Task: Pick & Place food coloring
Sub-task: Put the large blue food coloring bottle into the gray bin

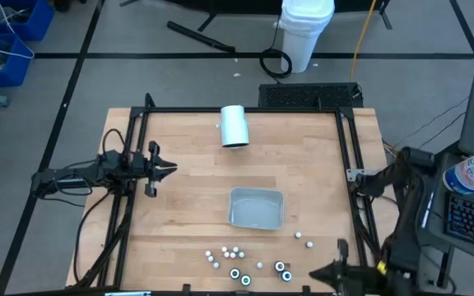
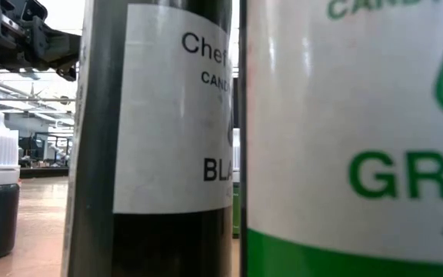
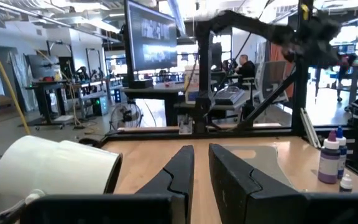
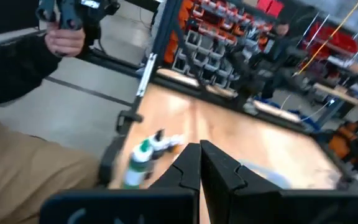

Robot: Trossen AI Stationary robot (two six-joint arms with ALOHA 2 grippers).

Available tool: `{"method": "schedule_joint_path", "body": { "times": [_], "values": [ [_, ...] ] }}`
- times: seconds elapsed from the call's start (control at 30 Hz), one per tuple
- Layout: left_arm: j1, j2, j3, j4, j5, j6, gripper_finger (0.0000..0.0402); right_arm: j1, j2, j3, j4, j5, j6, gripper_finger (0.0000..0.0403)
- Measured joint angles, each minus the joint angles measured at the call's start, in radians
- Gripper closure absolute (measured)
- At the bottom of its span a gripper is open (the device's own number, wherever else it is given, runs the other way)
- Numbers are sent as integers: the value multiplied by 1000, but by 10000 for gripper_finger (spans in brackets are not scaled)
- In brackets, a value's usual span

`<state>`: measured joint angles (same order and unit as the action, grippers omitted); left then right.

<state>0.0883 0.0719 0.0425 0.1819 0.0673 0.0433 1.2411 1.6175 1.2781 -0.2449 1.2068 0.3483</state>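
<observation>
High view says you've barely started: food coloring point(image 1: 245, 265) bottles sit scattered along the bench's near edge, grey tray point(image 1: 256, 208) looks empty, left gripper point(image 1: 169, 170) slightly parted holding nothing, right gripper point(image 1: 318, 275) shut, empty.

The tray point(image 1: 256, 208) sits on the table point(image 1: 303, 156), and every other place is told from it. The cylinder point(image 1: 234, 126) lies on its side well behind the tray toward the far edge, and the food coloring point(image 1: 245, 265) is scattered just before the tray along the near edge. The left gripper point(image 1: 168, 169) hangs well to the tray's left, and the right gripper point(image 1: 315, 274) is before it and to its right, beside the bottles.
</observation>
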Motion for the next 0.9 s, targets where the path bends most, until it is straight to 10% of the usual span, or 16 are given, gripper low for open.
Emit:
{"method": "schedule_joint_path", "body": {
  "times": [0.43,0.9],
  "values": [
    [0,0,0,7,0,14,344,-4,261,-2,105,-2,127,395],
    [0,0,0,8,-107,13,344,-93,256,-2,104,-175,225,241]
  ]
}}
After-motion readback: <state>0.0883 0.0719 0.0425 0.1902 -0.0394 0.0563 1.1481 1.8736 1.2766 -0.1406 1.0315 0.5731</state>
